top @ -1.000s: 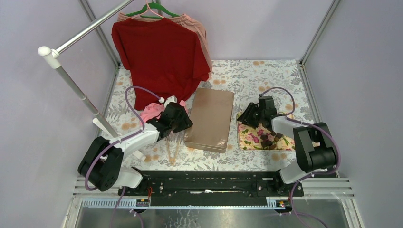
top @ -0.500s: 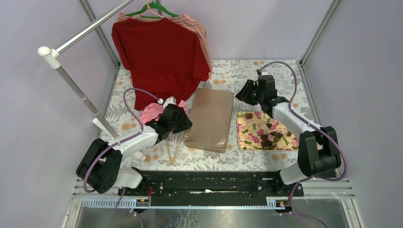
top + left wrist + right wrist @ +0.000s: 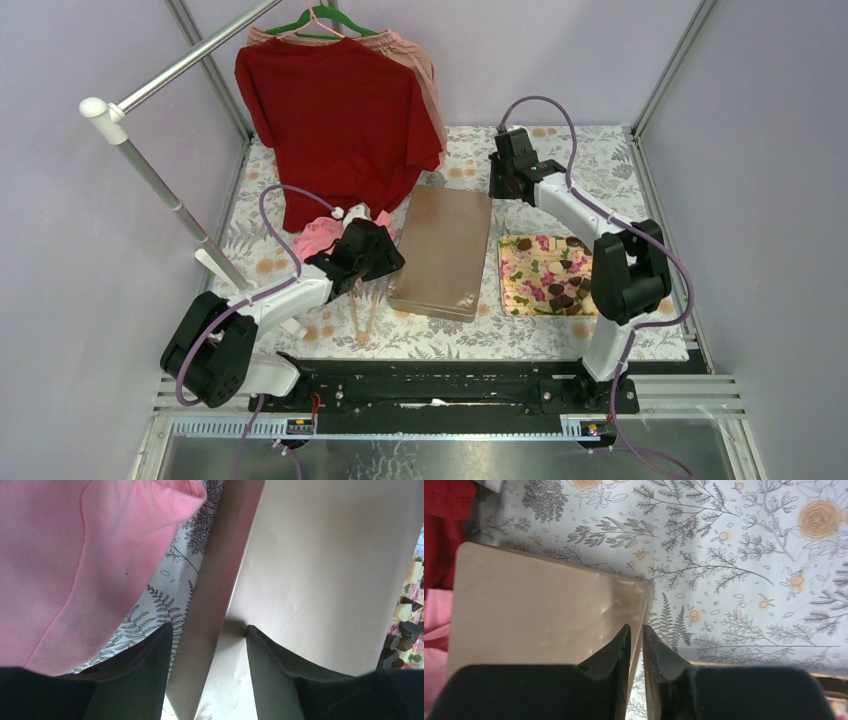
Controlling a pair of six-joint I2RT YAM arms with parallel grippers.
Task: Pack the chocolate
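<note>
Lying on a flowered tray (image 3: 525,285) at the right of the table, the chocolate (image 3: 562,292) shows as a loose scatter of dark and pale pieces, with one dark piece apart near the tray's far left corner. The left wrist view catches a few of these pieces (image 3: 406,630) at its right edge. The elbow of the right arm stands over the right part of the tray and hides some of it.

Just left of the tray lies a flat tan box (image 3: 442,250) with its lid on, long side running near to far.

The right arm rises from its base at the near right, folds at the elbow above the tray, and stretches far and left. Its wrist tips down over the box's far right corner. The right gripper (image 3: 494,186) has its fingers close together, with only a thin slot between them. In the wrist view the box's right edge runs into that slot (image 3: 634,630). Whether the fingers pinch the rim cannot be told.

The left arm lies low, slanting from the near left base toward the box's left side. The left gripper (image 3: 392,262) is spread wide astride that edge (image 3: 207,627): one finger is outside over the patterned tablecloth (image 3: 590,160), the other over the lid, and it holds nothing.

A pink cloth (image 3: 320,235) is bunched just left of this gripper. Behind it a red shirt (image 3: 335,120) hangs on a green hanger (image 3: 320,18).
</note>
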